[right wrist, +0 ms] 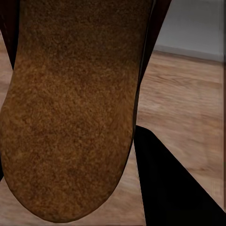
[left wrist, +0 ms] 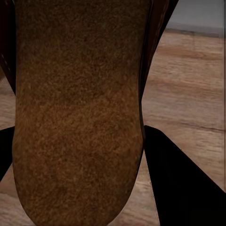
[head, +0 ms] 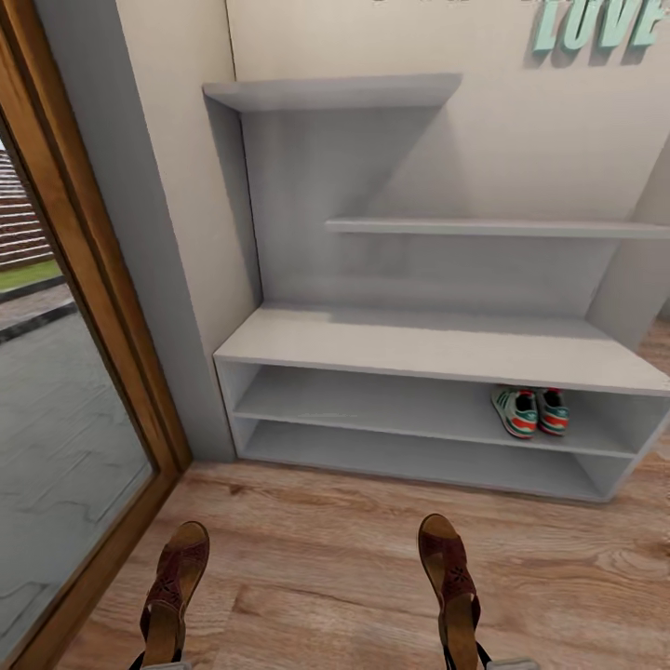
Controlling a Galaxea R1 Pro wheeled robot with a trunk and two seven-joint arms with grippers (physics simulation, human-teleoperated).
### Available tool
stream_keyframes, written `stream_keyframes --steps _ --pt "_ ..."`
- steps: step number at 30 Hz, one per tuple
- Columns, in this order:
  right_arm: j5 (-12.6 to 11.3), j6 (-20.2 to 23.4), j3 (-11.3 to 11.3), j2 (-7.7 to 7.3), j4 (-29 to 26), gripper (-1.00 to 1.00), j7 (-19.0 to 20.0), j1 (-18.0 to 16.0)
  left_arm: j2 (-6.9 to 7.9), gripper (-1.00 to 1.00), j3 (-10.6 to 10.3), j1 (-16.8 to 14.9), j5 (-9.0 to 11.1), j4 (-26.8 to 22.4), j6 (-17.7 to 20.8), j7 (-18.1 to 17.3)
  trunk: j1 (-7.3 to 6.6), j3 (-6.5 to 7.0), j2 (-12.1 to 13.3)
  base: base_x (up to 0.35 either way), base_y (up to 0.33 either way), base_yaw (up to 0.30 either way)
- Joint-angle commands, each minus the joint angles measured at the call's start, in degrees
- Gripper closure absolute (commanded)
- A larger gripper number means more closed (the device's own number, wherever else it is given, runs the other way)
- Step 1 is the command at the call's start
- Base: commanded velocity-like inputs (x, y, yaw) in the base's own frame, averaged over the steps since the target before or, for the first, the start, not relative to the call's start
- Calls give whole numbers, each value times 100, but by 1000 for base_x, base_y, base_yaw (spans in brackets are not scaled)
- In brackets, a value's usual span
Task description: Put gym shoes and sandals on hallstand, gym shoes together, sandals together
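The pale grey hallstand [head: 409,341] stands against the wall ahead. Both white, teal and red-orange gym shoes [head: 530,411] sit side by side, toes outward, at the right of its middle shelf. My left gripper [head: 162,662] is shut on the heel of one reddish-brown sandal [head: 175,588], held above the wood-plank floor [head: 316,568]. My right gripper [head: 464,659] is shut on the other sandal [head: 450,582]. In the left wrist view the tan insole [left wrist: 77,117] lies between dark fingers [left wrist: 183,188]. The right wrist view shows its sandal's insole [right wrist: 75,117] beside a dark finger [right wrist: 174,188].
A glass door in a wooden frame [head: 107,316] runs along the left, with a grey wall pillar [head: 158,279] between it and the hallstand. Two stepped upper shelves [head: 484,226] rise above the flat top. Green wall letters [head: 596,23] hang at the upper right.
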Motion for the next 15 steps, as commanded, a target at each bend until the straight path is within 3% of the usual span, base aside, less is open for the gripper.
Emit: stream_keyframes --steps 1,5,10,15 --pt "25 -16 -49 4 4 100 44 -4 -4 100 49 -4 -63 2 -17 -30 -1 -2 -2 0 0 -171" --pt "25 -16 -51 4 4 100 44 -4 -4 100 49 -4 -63 2 -17 -31 -1 15 -2 -32 0 -242" --pt "21 -16 -51 4 4 100 41 -4 -4 100 49 -4 -63 2 -17 -33 -1 37 -2 -228 0 -262" --pt "17 -23 -51 4 4 100 36 -4 -4 100 49 -4 -63 2 -17 -31 -1 45 -2 -129 0 -106"
